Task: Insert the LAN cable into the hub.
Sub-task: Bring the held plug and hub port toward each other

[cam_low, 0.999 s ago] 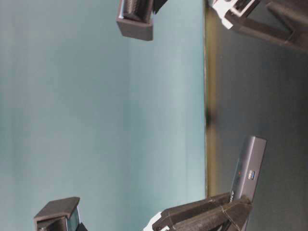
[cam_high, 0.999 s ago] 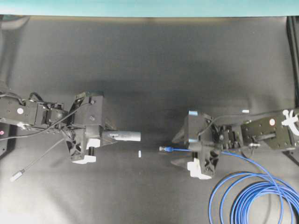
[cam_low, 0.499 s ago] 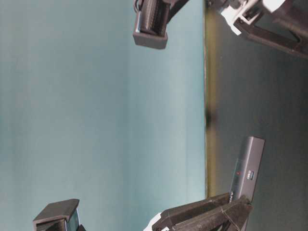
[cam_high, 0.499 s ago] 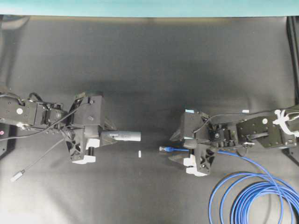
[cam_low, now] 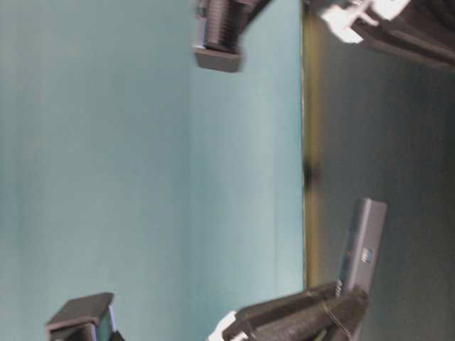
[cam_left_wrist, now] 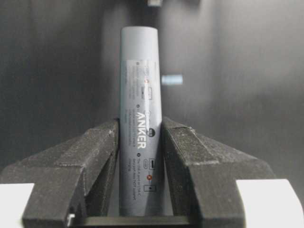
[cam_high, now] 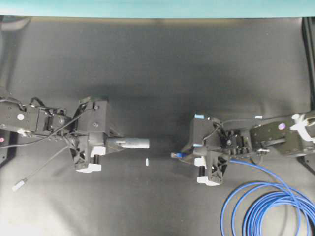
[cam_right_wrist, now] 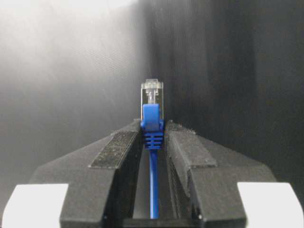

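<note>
Black tabletop (cam_high: 162, 64), matte. Teal backdrop (cam_high: 147, 7) along far edge. Small white marker (cam_high: 147, 162) on tabletop at centre; another (cam_high: 258, 117) further right.

overhead down, side view sideways, wrist close-ups

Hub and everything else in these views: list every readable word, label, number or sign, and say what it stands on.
"ANKER": printed in white lengthwise on the hub, which the left end effector grips.
Small port icons and fine print along the same face of the hub: too small to read.
LAN cable in the right end effector: no text visible.
Overhead and table-level views: nothing legible.
</note>
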